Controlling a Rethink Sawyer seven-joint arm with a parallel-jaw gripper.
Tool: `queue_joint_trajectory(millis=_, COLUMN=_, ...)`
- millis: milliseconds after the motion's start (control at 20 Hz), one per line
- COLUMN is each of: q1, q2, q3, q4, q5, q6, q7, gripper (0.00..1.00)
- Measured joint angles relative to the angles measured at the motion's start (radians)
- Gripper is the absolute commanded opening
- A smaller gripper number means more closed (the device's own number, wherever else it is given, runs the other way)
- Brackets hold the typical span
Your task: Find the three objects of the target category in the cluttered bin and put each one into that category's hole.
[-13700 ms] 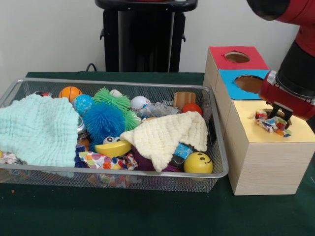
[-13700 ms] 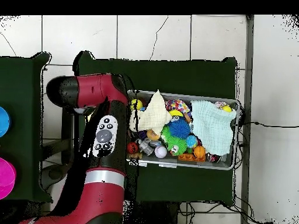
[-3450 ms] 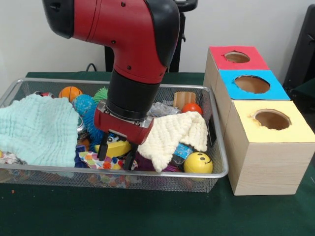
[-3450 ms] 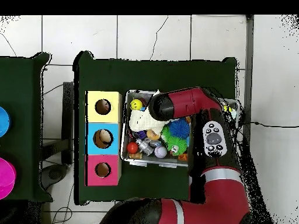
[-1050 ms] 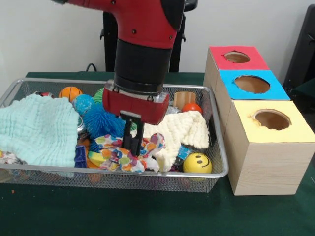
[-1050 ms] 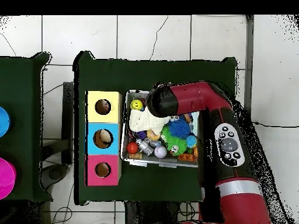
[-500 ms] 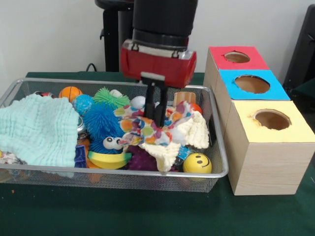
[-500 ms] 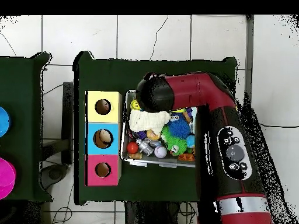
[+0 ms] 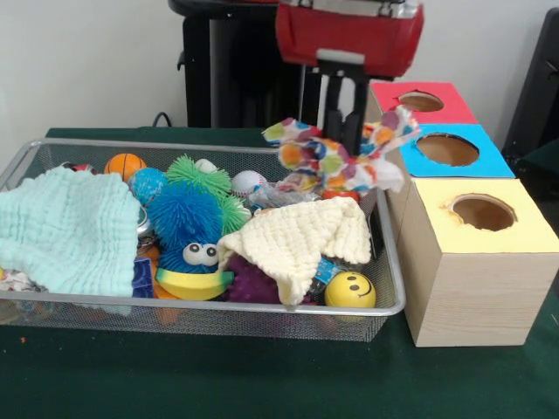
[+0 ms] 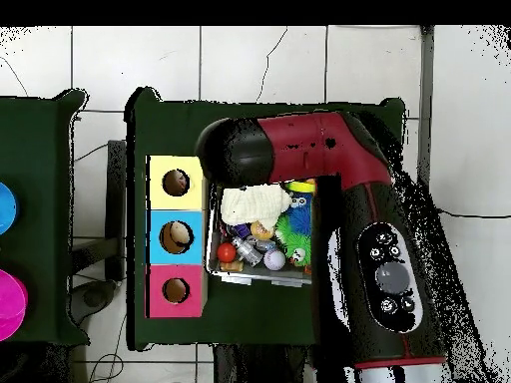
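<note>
My gripper [image 9: 346, 131] is shut on a dotted fabric piece [image 9: 327, 161], which hangs from it above the right end of the wire mesh bin [image 9: 218, 307], level with the box tops. The round hole [image 9: 483, 212] in the yellow box top lies to the right of the fabric and nearer the camera. A scrap of similar dotted fabric [image 9: 14, 280] peeks out under the mint-green cloth [image 9: 70, 229] at the bin's front left corner. In the overhead view my arm [image 10: 299, 150] hides the gripper and part of the bin [image 10: 261, 280]; the yellow-topped hole [image 10: 176, 183] shows.
The blue-topped hole [image 9: 447, 148] and the red-topped hole [image 9: 421, 101] lie behind the yellow one. The bin holds a cream cloth [image 9: 301, 240], a blue fuzzy toy [image 9: 183, 218], a yellow smiley ball [image 9: 350, 289], an orange ball [image 9: 125, 164] and other toys.
My gripper has risen out of the bin and moved right toward the boxes, carrying the dotted fabric. The cream cloth has settled back flat in the bin.
</note>
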Motion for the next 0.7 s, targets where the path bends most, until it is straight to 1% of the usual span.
queue_joint_trajectory(millis=150, q1=0.025, q2=-0.012, q3=0.000, q4=0.000, q5=0.013, q6=0.007, q7=0.000, gripper=0.00)
queue_joint_trajectory(millis=500, q1=0.109, q2=-0.028, q3=-0.004, q4=0.005, q5=0.037, q6=0.007, q7=0.000, gripper=0.00)
queue_joint_trajectory(millis=700, q1=0.174, q2=-0.025, q3=-0.023, q4=0.008, q5=0.044, q6=0.007, q7=0.000, gripper=0.00)
